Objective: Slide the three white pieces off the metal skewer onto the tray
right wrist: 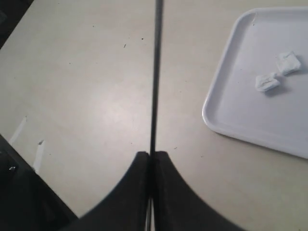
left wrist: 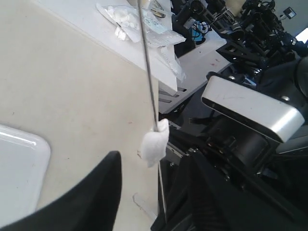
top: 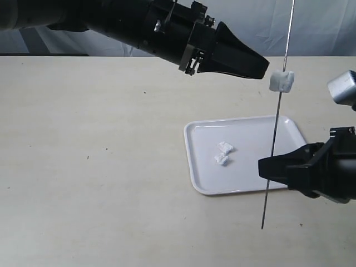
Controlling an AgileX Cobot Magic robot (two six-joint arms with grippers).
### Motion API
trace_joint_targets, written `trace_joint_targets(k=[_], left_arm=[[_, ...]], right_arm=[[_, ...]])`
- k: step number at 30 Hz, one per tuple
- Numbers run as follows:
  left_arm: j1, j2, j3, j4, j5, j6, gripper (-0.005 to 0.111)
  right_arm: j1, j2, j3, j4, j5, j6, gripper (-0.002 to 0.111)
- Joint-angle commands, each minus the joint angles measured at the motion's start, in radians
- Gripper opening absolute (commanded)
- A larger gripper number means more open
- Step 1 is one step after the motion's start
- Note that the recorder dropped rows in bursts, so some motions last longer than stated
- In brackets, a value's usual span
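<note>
The right arm (top: 328, 169) lies low beside the tray (top: 256, 133), jaws pinched on the metal skewer (top: 276, 128) — upright at the tray's right end. The left arm (top: 167, 28) slants down above the tray, jaws apart just short of one white piece (top: 281, 81) — not touching. Two white pieces (top: 223, 153) lie mid-tray.

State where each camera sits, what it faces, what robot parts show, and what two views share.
Exterior: off the arms, looking down at tray, metal skewer, left tool, right tool.
Left wrist: on left arm, past its fingers toward the skewered white piece.
Right wrist: on right arm, along the clamped skewer toward the table.
Shared: exterior and right wrist show two loose pieces in the tray.
</note>
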State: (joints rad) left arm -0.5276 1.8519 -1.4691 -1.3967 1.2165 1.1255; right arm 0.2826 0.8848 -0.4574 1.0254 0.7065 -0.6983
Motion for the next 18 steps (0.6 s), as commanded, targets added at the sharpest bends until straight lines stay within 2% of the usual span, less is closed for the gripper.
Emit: trace_joint_targets(k=[1,5,18], left_arm=[[-0.018,-0.007,0.016,-0.052,0.005,0.021,0.042],[-0.044,-0.007,0.016,-0.060,0.005,0.044,0.042],[-0.044,-0.007,0.016,-0.082,0.005,0.060,0.040]], right_arm=[[-0.003,0.004,-0.008,0.058,0.015,-0.044,-0.001],[-0.003,0.004,-0.008,0.100,0.025,-0.070,-0.001],[-0.003,0.004,-0.008,0.127,0.048,-0.092,-0.001]])
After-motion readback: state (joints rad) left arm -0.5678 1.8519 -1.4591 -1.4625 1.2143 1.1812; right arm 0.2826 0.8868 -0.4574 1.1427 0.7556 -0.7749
